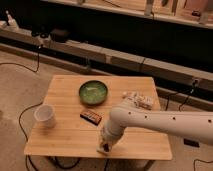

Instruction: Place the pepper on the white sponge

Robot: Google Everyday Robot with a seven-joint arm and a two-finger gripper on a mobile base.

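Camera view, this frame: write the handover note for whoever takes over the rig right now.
Pincer: low over the table's front edge, arm reaching in from the right; a small reddish bit shows at its tip, possibly the pepper, but I cannot confirm that.
White sponge: at the table's front edge, under the pincer, nothing seen on it.
Also on the table: green bowl, dark bar, white cup.
Done: nothing placed yet.
Left: confirm a grasp on the pepper, set it down on the sponge.
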